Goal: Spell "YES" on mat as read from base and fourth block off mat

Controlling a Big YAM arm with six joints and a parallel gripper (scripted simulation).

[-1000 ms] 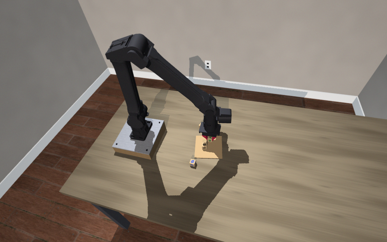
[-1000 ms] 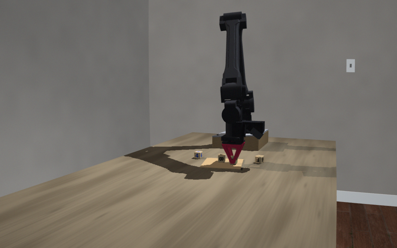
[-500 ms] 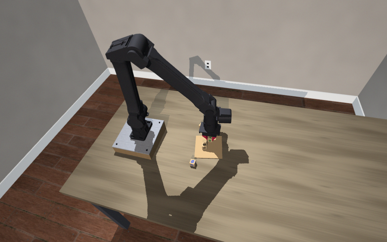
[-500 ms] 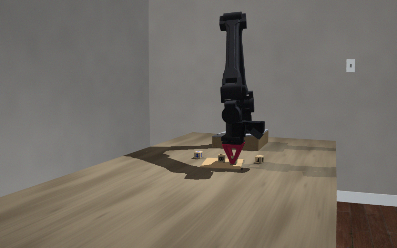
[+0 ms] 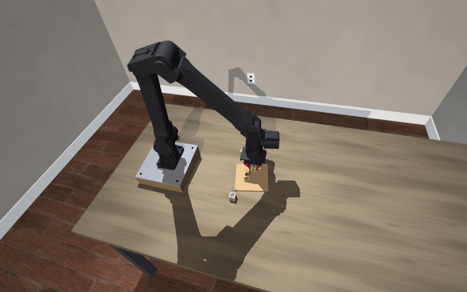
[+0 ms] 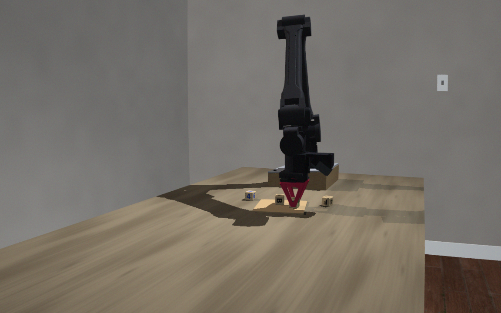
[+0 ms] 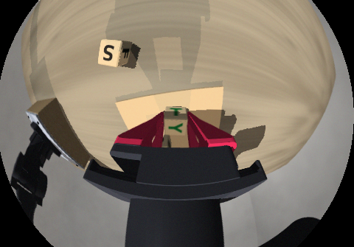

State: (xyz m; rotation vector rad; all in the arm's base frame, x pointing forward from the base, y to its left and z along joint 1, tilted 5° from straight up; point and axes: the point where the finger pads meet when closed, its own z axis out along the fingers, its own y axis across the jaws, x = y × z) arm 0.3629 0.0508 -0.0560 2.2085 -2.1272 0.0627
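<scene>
The Y block (image 5: pixel 253 168) (image 7: pixel 175 128) stands on the light wooden mat (image 5: pixel 241 185) (image 6: pixel 262 205) (image 7: pixel 206 96), with its green Y on top. My red gripper (image 6: pixel 293 205) (image 7: pixel 176 116) is low around it, one finger on each side, slightly open with hardly any gap. The E block (image 5: pixel 246 175) (image 6: pixel 279 200) is also on the mat, towards the camera side in the top view, a little nearer the base. The S block (image 6: pixel 327 201) (image 7: pixel 109 53) lies off the mat with S on top; my gripper nearly hides it in the top view. The N block (image 5: pixel 232 195) (image 6: pixel 250 195) is off the mat.
The robot's base plate (image 5: pixel 159 174) (image 6: pixel 297 179) stands on the table to the left of the mat in the top view. The S and N blocks lie on opposite sides of the mat. The arm's shadow falls across the mat and the wooden table (image 5: pixel 354 203) (image 6: pixel 190 253).
</scene>
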